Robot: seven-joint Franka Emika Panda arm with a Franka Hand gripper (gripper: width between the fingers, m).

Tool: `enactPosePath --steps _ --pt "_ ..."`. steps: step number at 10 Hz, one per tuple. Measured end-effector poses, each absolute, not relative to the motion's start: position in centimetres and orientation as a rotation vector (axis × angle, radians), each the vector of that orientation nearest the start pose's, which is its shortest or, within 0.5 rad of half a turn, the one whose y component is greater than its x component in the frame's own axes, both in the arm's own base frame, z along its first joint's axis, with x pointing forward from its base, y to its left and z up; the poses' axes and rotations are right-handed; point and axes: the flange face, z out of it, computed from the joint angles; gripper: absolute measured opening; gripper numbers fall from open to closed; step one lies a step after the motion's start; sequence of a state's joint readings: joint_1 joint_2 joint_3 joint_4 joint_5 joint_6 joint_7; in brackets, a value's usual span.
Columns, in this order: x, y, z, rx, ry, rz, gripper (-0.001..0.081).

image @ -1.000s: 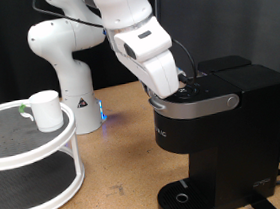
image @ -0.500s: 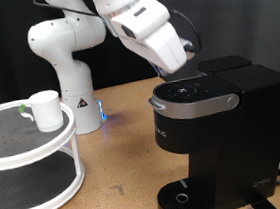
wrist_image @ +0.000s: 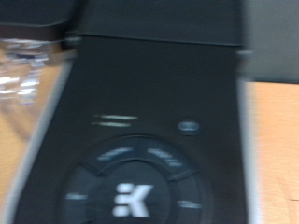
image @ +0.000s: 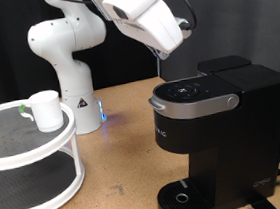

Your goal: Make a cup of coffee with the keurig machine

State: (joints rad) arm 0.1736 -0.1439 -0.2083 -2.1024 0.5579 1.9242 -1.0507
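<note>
Exterior view: the end effector hangs above the keurig machine, apart from its shut lid; whether its fingers are open I cannot tell. The cup of coffee stands on a white two-tier rack at the exterior view's left, well apart. Wrist view: blurred lid with a white "K" logo.

gap: arm above closed keurig machine | drip tray bare

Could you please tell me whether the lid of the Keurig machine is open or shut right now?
Shut. The keurig machine has its lid lying flat, the silver handle down at the front; the wrist view shows the button panel face-on.
</note>
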Motion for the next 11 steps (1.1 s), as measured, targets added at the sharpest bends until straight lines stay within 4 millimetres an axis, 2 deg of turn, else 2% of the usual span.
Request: enactPosePath --steps 2,5,8,11 --pt "49.9 0.9 48.8 -2.441 -0.883 -0.440 0.0000" --pt "46.5 -0.5 48.9 -2.440 -0.770 -0.436 0.0000" --pt "45.8 -1.3 48.7 -2.405 -0.812 -0.397 0.0000" --pt "43.7 -4.8 49.8 -2.393 -0.879 -0.398 0.0000"
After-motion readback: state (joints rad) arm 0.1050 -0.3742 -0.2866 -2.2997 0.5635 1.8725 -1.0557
